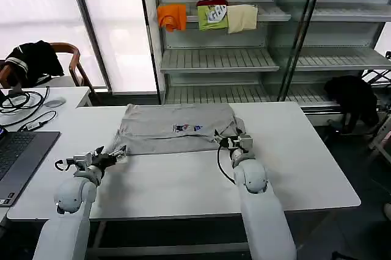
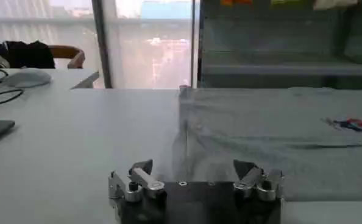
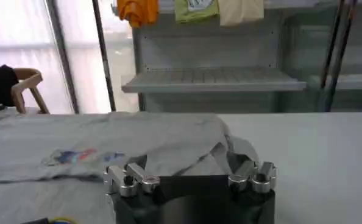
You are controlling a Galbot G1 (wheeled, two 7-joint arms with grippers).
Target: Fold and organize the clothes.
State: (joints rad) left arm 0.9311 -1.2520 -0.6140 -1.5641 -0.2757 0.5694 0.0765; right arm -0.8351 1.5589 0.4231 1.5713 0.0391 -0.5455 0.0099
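While lying flat at the table's far middle, shirt spread wide, grey, chest print facing up and near its centre. Folded along the far edge, sleeves tucked in some at both sides. Right sleeve bunched and creased by the near right corner.

Left gripper down low at the shirt's near left corner, fingers spread, tips right at the hem. Pinching cloth or just touching? Not pinching. From the left wrist, same gripper seen wide apart, shirt edge running straight between the fingers, print off to the far right.

Right gripper at the near right corner, over the rumpled sleeve. From the right wrist, gripper also wide apart, creased cloth lying between the fingers, nothing clamped that can be made out.

Off to the left, laptop and cables on the adjoining desk. Far behind, orange, green and cream garments hanging on the shelf.
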